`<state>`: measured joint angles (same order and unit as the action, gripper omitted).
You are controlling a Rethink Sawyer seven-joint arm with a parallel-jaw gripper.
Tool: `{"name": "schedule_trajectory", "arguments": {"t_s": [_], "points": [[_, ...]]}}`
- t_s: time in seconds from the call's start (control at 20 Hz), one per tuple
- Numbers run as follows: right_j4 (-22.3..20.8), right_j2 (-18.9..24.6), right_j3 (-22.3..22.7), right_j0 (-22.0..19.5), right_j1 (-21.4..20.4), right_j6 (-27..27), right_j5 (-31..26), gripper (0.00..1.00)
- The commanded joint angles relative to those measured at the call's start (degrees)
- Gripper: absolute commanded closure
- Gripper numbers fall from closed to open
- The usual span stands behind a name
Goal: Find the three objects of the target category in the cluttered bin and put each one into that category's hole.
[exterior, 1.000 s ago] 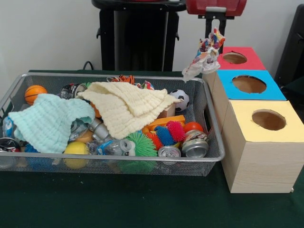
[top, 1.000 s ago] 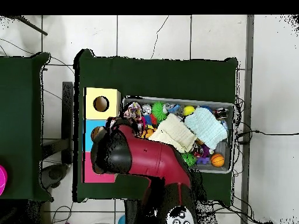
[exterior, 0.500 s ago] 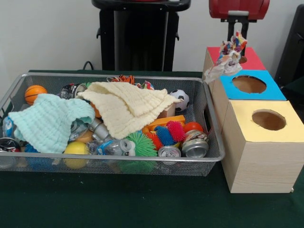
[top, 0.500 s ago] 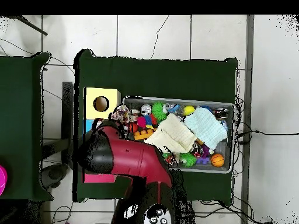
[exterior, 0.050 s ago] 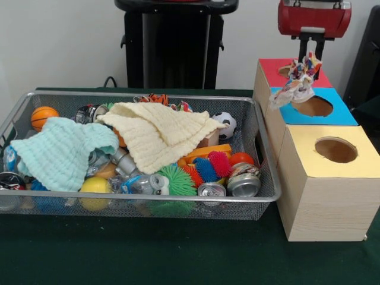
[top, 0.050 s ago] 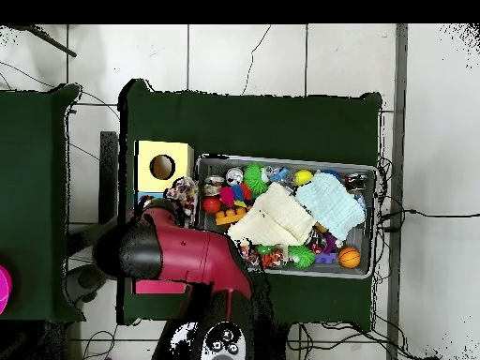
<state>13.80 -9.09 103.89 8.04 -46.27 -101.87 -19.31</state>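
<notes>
My gripper [exterior, 0.050 s ago: 309,58] hangs at the upper right, shut on a crumpled multicoloured cloth [exterior, 0.050 s ago: 298,82]. The cloth dangles over the near edge of the red-topped box [exterior, 0.050 s ago: 270,66] and the left part of the blue-topped box [exterior, 0.050 s ago: 344,116], beside the blue box's round hole [exterior, 0.050 s ago: 313,107]. In front stands the yellow-topped box [exterior, 0.050 s ago: 309,145] with its own hole [exterior, 0.050 s ago: 336,149]. Seen from overhead, the cloth [top, 0.050 s ago: 182,197] sits just below the yellow box [top, 0.050 s ago: 178,155], and the red arm [top, 0.050 s ago: 178,258] covers the other boxes.
The wire mesh bin [exterior, 0.050 s ago: 148,199] to the left holds a cream cloth [exterior, 0.050 s ago: 160,133], a mint cloth [exterior, 0.050 s ago: 62,151], crushed cans [exterior, 0.050 s ago: 243,184], spiky balls [exterior, 0.050 s ago: 177,179], a small basketball [exterior, 0.050 s ago: 43,116] and a small football [exterior, 0.050 s ago: 225,124]. A black stand [exterior, 0.050 s ago: 172,41] rises behind the bin.
The gripper carried the multicoloured cloth to the right, from above the bin's far right corner to above the red and blue boxes. Things in the bin did not move.
</notes>
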Motion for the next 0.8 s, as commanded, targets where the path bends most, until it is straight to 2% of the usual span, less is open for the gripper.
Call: {"name": "schedule_trajectory", "arguments": {"t_s": [0.05, 0.45, 0.8], "points": [[3.5, -2.2, -2.3, 1.3, 3.5, -16.4, -0.8, 1.0], [6.3, -6.6, -7.3, 7.4, 6.4, -21.2, -4.6, 1.0], [7.4, -8.8, -11.2, 8.6, 7.9, -22.2, -8.1, 1.0]]}}
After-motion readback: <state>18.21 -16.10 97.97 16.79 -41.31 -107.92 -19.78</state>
